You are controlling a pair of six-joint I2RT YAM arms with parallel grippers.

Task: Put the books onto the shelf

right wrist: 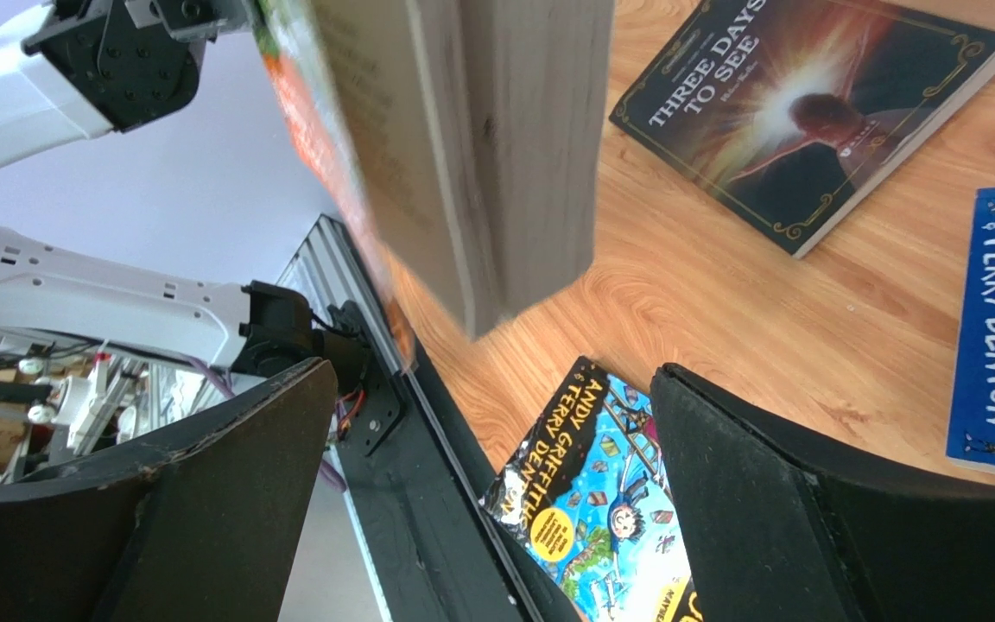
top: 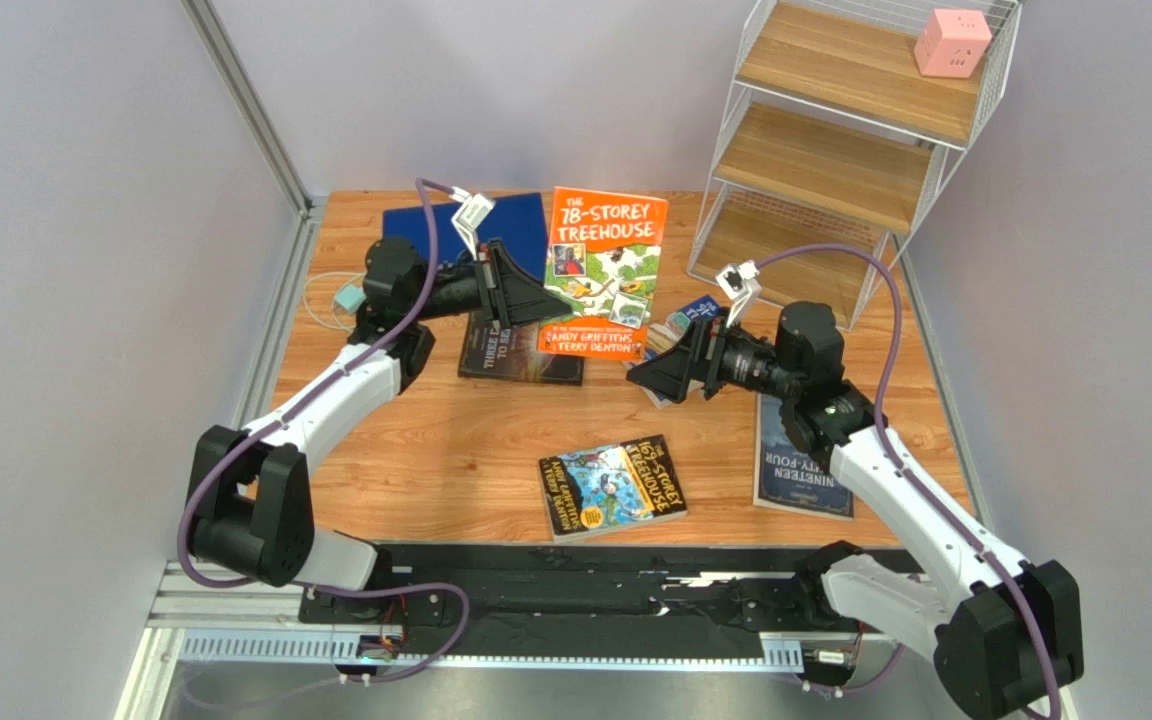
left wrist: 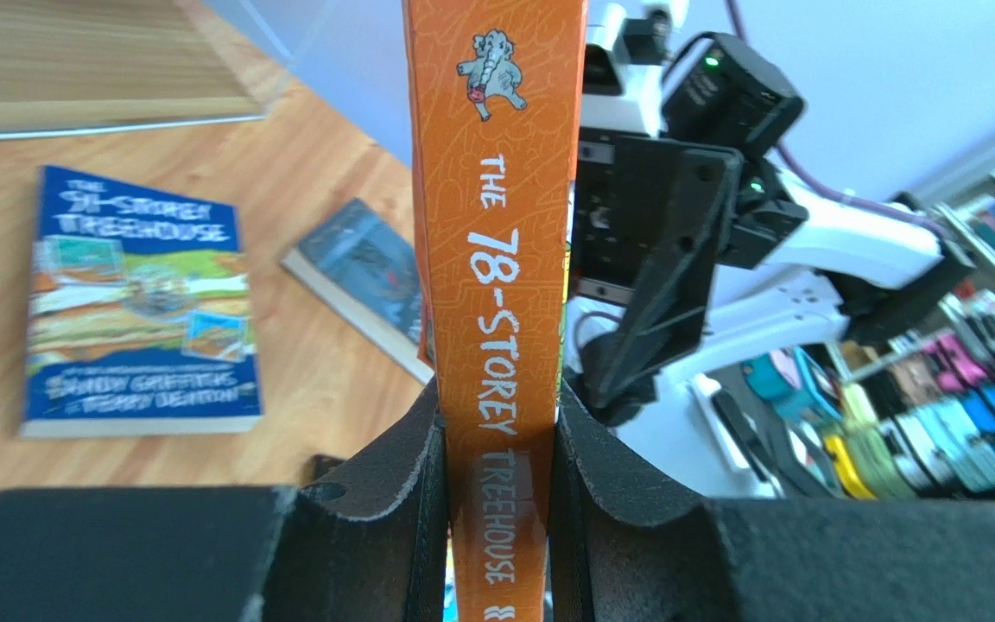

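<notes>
Treehouse book [top: 605,270] sat clamped by its spine in the left gripper [top: 542,308]; right gripper [top: 654,366] gaped wide and empty, needing a square bite on the pages.

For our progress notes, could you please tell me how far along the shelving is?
Done: nothing; the shelf holds only a pink cube. In hand: the left hand grips the orange 78-Storey Treehouse upright, the open right hand beside it. Left: shelving it, plus four books on the table: Three Days to See, Nineteen Eighty-Four, the blue Treehouse book, the dark Treehouse book.
</notes>
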